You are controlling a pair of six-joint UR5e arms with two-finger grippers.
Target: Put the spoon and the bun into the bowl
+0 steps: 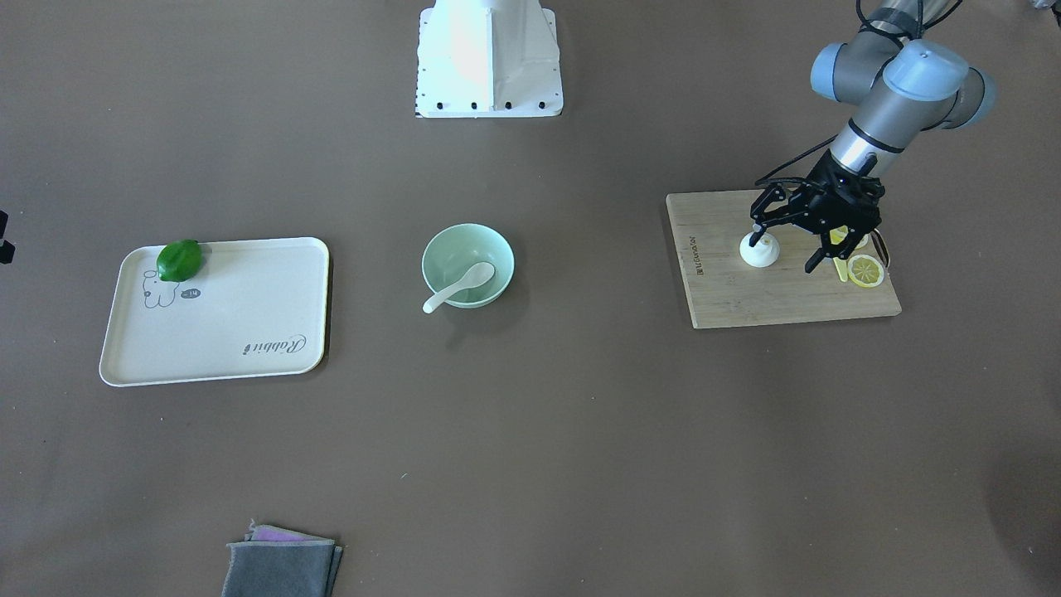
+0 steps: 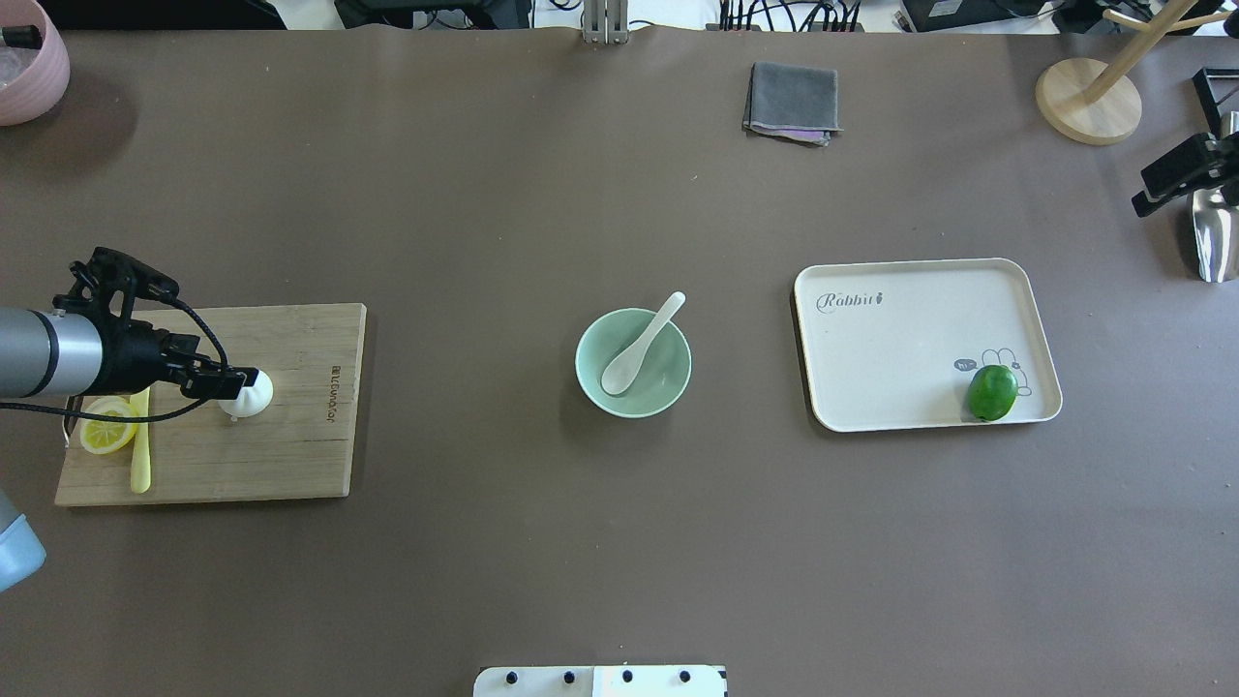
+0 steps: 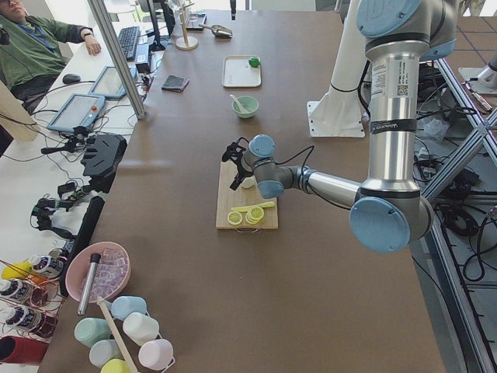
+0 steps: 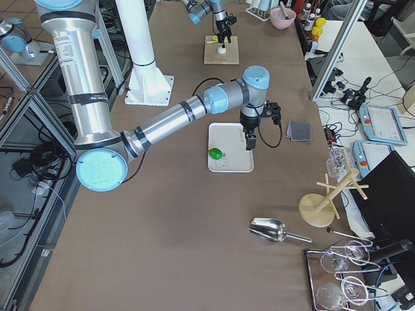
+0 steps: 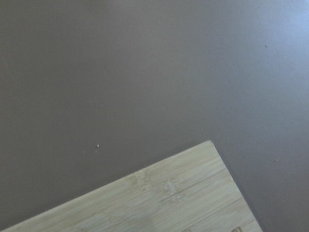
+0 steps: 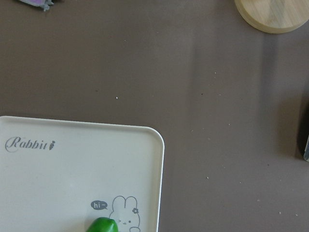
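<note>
Bun (image 1: 761,255) sits on the cutting board, just under the left gripper (image 1: 782,254), jaws spread wide.

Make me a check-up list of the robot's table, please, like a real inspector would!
Surface: brown table, a few pale specks.
Job's things: spoon rests in the mint bowl, handle over the rim; bun sits on the cutting board.
Clutter: lemon slice and yellow knife on the board; green fruit on the rabbit tray; folded grey cloth; metal scoop; wooden stand.
Grippers: left gripper open, one fingertip at the bun; right gripper hangs near the tray, open or shut unclear.
Cables: black cable loops along the left wrist.
Surroundings: operator at a desk; cups at the table's end.
</note>
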